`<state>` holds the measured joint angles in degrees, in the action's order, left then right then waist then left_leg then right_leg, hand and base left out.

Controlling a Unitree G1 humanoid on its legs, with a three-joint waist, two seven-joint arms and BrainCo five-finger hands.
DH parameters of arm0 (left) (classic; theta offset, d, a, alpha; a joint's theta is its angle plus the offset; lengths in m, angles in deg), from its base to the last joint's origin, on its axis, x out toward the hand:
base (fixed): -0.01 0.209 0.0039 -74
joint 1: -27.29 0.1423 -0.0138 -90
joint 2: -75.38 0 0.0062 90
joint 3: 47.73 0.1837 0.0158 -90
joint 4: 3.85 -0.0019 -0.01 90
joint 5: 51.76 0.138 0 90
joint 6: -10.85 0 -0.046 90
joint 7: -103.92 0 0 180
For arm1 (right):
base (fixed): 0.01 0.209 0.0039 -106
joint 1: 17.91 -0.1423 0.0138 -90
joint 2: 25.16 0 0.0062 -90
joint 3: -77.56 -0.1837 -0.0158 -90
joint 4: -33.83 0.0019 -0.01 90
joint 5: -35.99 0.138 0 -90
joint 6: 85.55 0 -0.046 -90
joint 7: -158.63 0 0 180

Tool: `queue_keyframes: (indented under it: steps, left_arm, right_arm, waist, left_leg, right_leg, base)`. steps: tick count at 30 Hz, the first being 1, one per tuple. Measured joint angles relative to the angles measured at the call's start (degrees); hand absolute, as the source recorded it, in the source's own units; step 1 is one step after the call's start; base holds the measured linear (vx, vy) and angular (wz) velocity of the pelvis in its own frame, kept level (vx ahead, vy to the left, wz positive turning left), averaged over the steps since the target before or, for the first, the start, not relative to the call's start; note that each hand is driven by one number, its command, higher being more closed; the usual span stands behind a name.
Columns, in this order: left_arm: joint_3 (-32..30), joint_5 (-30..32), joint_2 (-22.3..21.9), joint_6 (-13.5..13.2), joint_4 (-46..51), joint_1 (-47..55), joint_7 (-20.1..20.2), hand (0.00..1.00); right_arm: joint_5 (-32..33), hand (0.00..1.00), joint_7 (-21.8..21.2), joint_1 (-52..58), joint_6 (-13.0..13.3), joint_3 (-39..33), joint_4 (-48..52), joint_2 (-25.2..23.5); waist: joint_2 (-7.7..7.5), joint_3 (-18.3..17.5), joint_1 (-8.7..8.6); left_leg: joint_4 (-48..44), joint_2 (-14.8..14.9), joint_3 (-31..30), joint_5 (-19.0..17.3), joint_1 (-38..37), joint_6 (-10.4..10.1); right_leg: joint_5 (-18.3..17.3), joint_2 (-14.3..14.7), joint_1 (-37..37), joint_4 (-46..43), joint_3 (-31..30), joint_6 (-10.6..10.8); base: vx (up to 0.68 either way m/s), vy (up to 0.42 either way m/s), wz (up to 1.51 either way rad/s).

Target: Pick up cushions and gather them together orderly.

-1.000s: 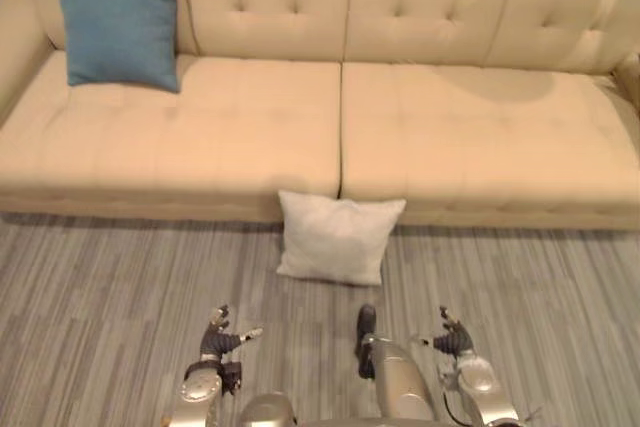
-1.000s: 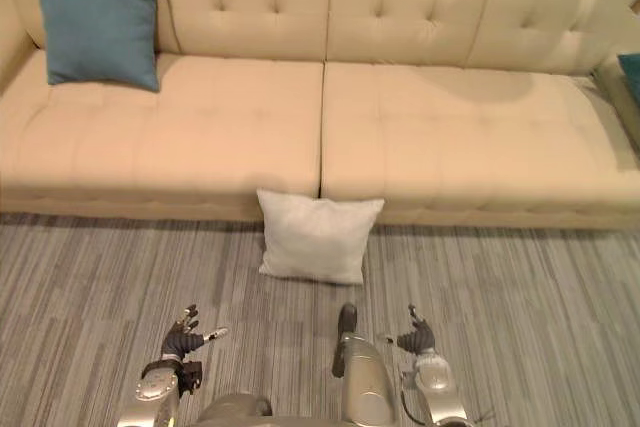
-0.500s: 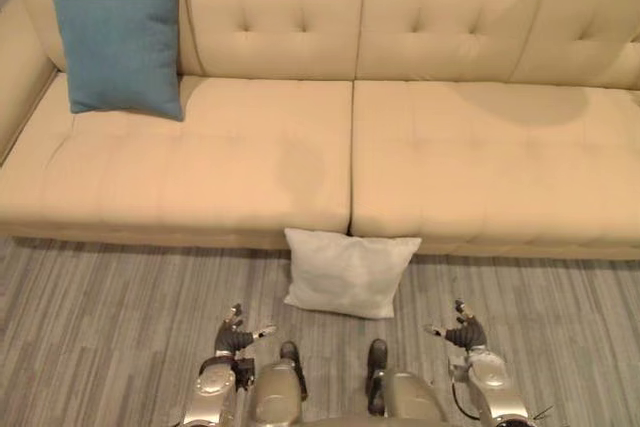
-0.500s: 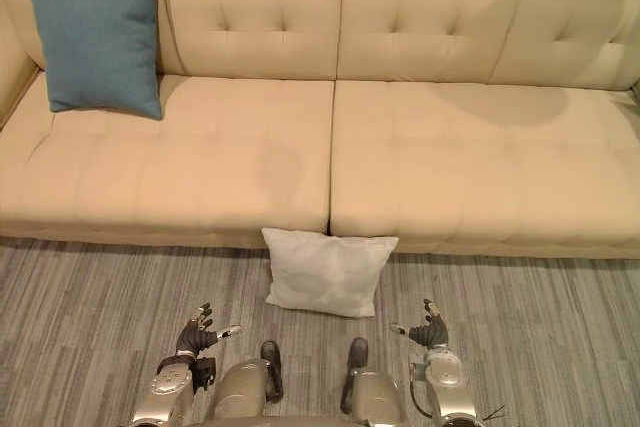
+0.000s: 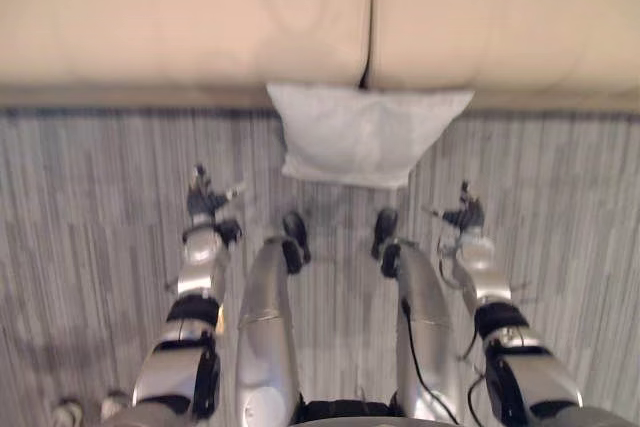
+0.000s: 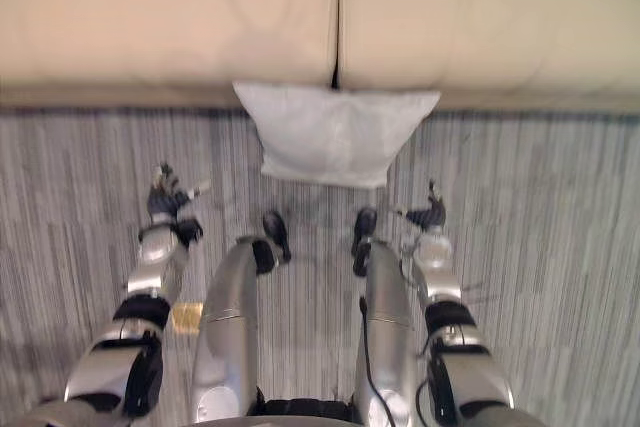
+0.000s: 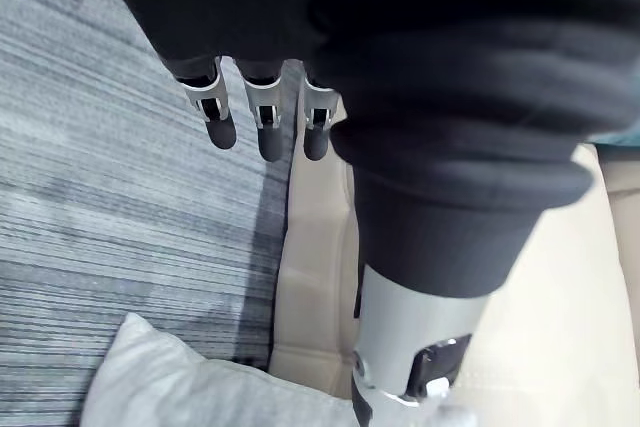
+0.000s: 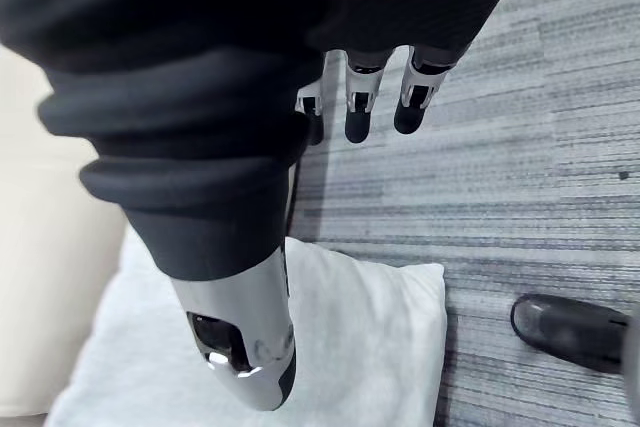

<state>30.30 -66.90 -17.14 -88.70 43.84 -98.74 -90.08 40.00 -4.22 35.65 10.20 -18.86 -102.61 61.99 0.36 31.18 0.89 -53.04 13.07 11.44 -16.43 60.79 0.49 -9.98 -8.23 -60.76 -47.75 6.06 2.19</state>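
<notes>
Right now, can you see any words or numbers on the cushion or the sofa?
None: no words, numbers or signs can be read on the cushion, the sofa or the floor.

No readable text, label, brand, number or sign anywhere: plain fabric on the white cushion [image 5: 365, 134], plain upholstery on the beige sofa [image 5: 200, 17], bare stripes on the grey floor [image 5: 90, 207].

Cam tipped down; arms stretched further out, left hand [image 5: 205, 202] & right hand [image 5: 465, 217] closer to white cushion [image 5: 365, 132]
</notes>
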Motion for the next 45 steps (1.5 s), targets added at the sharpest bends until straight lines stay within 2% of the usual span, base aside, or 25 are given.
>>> queue_keyframes:
  steps: [2, 5, 11, 12, 16, 21, 26, 29, 30, 32, 33, 34, 35, 37, 38, 40, 42, 45]
  left_arm:
    - [0.02, -0.42, 1.12, -0.05, 0.49, -6.91, -0.35, 0.00]
    - [1.56, -1.22, 1.39, -0.23, 1.38, -13.80, -1.16, 0.00]
    - [8.36, -2.27, 1.69, -0.91, 1.90, -23.19, -1.47, 0.00]
    - [9.65, -2.35, 1.72, -0.94, 2.39, -24.71, -1.59, 1.00]
    - [12.44, -3.32, 1.39, -0.93, 2.70, -28.73, -4.10, 1.00]
    - [13.97, -4.51, 2.10, -0.71, 6.86, -27.22, -6.93, 1.00]
    - [15.04, -4.44, 2.46, -0.42, 16.14, -20.88, -9.80, 1.00]
    - [15.75, -4.09, 2.16, -0.51, 22.53, -12.97, -10.20, 1.00]
    - [15.87, -3.25, 1.79, -1.14, 25.93, -8.78, -10.19, 1.00]
    - [15.89, -1.83, -0.49, -2.12, 31.32, -1.59, -10.19, 1.00]
    - [15.91, -1.52, -1.65, -2.20, 32.70, 0.96, -10.18, 1.00]
    - [16.67, -0.58, -4.35, -3.17, 35.44, 9.29, -10.01, 1.00]
    - [16.87, -0.12, -5.37, -3.64, 36.42, 12.59, -9.89, 1.00]
    - [17.39, 0.05, -7.16, -3.70, 37.64, 19.27, -9.76, 1.00]
    - [17.88, 0.05, -7.85, -3.71, 38.35, 23.71, -9.55, 1.00]
    - [18.20, 0.11, -8.22, -3.73, 40.27, 29.51, -8.62, 1.00]
    - [18.19, 0.11, -8.34, -4.31, 40.70, 33.63, -7.19, 1.00]
    - [17.97, 0.10, -7.89, -4.47, 40.68, 39.02, -5.88, 1.00]
  right_arm:
    - [0.95, 0.00, 1.08, -8.30, -0.10, -1.94, -0.36, 1.28]
    - [2.74, 0.00, 1.91, -17.64, -0.07, -2.01, -0.59, 3.67]
    - [4.74, 0.00, 4.27, -29.05, 0.02, 2.38, -0.59, 4.08]
    - [4.96, 1.00, 4.84, -30.69, 0.02, 3.48, -0.57, 3.92]
    - [4.98, 1.00, 8.18, -33.86, -0.04, 4.48, 0.31, 2.29]
    - [6.99, 1.00, 9.71, -33.98, -0.05, 6.70, 3.07, 2.02]
    - [7.19, 1.00, 10.38, -26.74, -0.58, 9.76, 13.90, 0.86]
    - [6.46, 1.00, 10.30, -16.52, -0.44, 11.01, 24.21, -1.77]
    - [5.93, 1.00, 10.25, -11.66, 0.20, 11.16, 29.51, -2.83]
    - [4.31, 1.00, 10.08, -3.12, 0.86, 12.30, 38.84, -4.34]
    - [4.21, 1.00, 10.04, -0.33, 1.30, 12.71, 40.67, -4.92]
    - [2.87, 1.00, 9.03, 8.33, 3.08, 14.27, 44.41, -6.31]
    - [2.08, 1.00, 7.96, 12.00, 3.48, 14.65, 47.00, -6.77]
    - [1.79, 1.00, 6.50, 18.99, 4.38, 16.41, 50.23, -7.28]
    - [1.08, 1.00, 5.24, 23.19, 4.91, 17.39, 51.55, -7.59]
    - [-0.12, 1.00, 3.47, 27.68, 5.18, 18.55, 52.96, -7.80]
    - [-0.12, 1.00, 1.33, 30.49, 5.19, 18.92, 52.74, -7.97]
    - [-0.12, 1.00, -1.31, 32.39, 5.16, 20.03, 49.02, -7.32]
  waist:
    - [0.05, 0.30, 0.08]
    - [0.07, 0.44, 0.07]
    - [0.10, 0.45, 0.00]
    - [0.10, 0.45, 0.02]
    - [0.11, 0.45, -0.24]
    - [0.11, 0.44, -0.48]
    - [0.10, 0.30, -1.37]
    - [0.14, -0.12, -1.50]
    - [0.11, -1.05, -1.39]
    - [0.10, -1.11, -1.36]
    - [0.12, -2.17, -1.31]
    - [0.13, -9.30, -1.40]
    - [0.14, -9.59, -1.44]
    - [0.10, -10.39, -1.43]
    - [0.00, -12.38, -1.45]
    - [-0.03, -14.45, -1.44]
    - [-0.11, -14.94, -1.25]
    - [-0.10, -17.83, -1.21]
  left_leg:
    - [-3.70, 0.77, -0.34, 0.15, 8.75, 0.21]
    - [-7.00, 1.35, -0.66, 0.17, 16.27, 0.22]
    - [-9.31, 1.98, -0.73, 0.21, 23.03, 0.31]
    - [-9.69, 2.20, -0.74, 0.24, 24.25, 0.32]
    - [-11.93, 2.97, -0.86, 0.21, 27.18, 0.30]
    - [-13.33, 3.07, -0.90, 0.23, 28.51, 0.30]
    - [-13.32, 3.69, -1.30, 0.55, 25.47, 0.50]
    - [-10.72, 3.89, -1.51, 0.38, 16.72, 0.27]
    - [-9.17, 3.97, -1.57, -0.13, 12.91, -0.59]
    - [-4.87, 3.93, -1.24, -0.32, 3.87, -0.73]
    - [-3.34, 3.86, -1.09, -0.26, 1.67, -0.82]
    - [0.78, 3.83, -0.27, 0.20, -0.63, -1.53]
    - [3.37, 3.77, 0.25, 0.74, -4.93, -2.30]
    - [6.85, 3.71, 0.87, 1.34, -13.39, -2.58]
    - [9.53, 3.23, 1.42, 1.42, -17.72, -2.71]
    - [13.16, 2.58, 2.29, 1.61, -23.25, -3.00]
    - [17.34, 1.53, 3.24, 2.08, -29.19, -3.58]
    - [23.63, -0.21, 4.32, 3.63, -34.75, -3.61]
  right_leg:
    - [0.09, 0.01, -8.90, -3.86, -0.34, -0.25]
    - [0.05, -0.10, -16.74, -7.50, -0.63, -0.32]
    - [-0.12, -0.51, -23.71, -10.18, -0.52, -0.80]
    - [-0.02, -0.50, -24.84, -10.48, -0.45, -0.98]
    - [-0.09, -0.30, -27.73, -12.52, -0.52, -1.14]
    - [-0.13, -0.43, -29.31, -14.21, -0.79, -1.31]
    - [0.13, 0.08, -25.91, -13.78, -0.28, -1.72]
    - [-0.37, 0.67, -16.88, -10.85, 0.55, -2.08]
    - [-0.83, 1.16, -12.95, -9.10, 0.86, -1.92]
    - [-1.17, 1.11, -3.51, -4.51, 2.48, -2.42]
    - [-1.15, 1.08, -1.12, -2.90, 3.00, -2.39]
    - [-1.02, 0.90, 1.46, 1.49, 4.39, -2.20]
    - [-0.51, 0.91, 5.94, 4.33, 5.12, -1.86]
    - [0.78, 1.14, 14.73, 8.37, 6.26, -2.17]
    - [0.80, 1.23, 18.83, 10.96, 6.45, -1.99]
    - [1.09, 1.45, 24.23, 14.72, 6.62, -1.56]
    - [1.57, 1.58, 29.69, 18.60, 6.32, -0.85]
    - [3.30, 1.69, 35.02, 24.89, 6.24, -0.26]
  base:
    - [-0.08, -0.038, -0.13]
    - [-0.07, -0.028, -0.06]
    - [-0.09, -0.009, 0.01]
    - [-0.07, 0.017, -0.05]
    - [-0.04, 0.030, -0.07]
    - [-0.05, 0.038, 0.01]
    - [-0.05, 0.036, -0.03]
    - [-0.06, -0.015, 0.01]
    - [-0.06, -0.044, 0.00]
    - [-0.04, -0.060, 0.03]
    - [0.01, -0.060, 0.06]
    - [0.10, -0.038, 0.07]
    - [0.15, -0.023, 0.08]
    - [0.22, -0.003, 0.09]
    - [0.22, -0.001, 0.10]
    - [0.22, 0.017, 0.05]
    - [0.24, 0.035, 0.00]
    - [0.22, 0.024, 0.00]
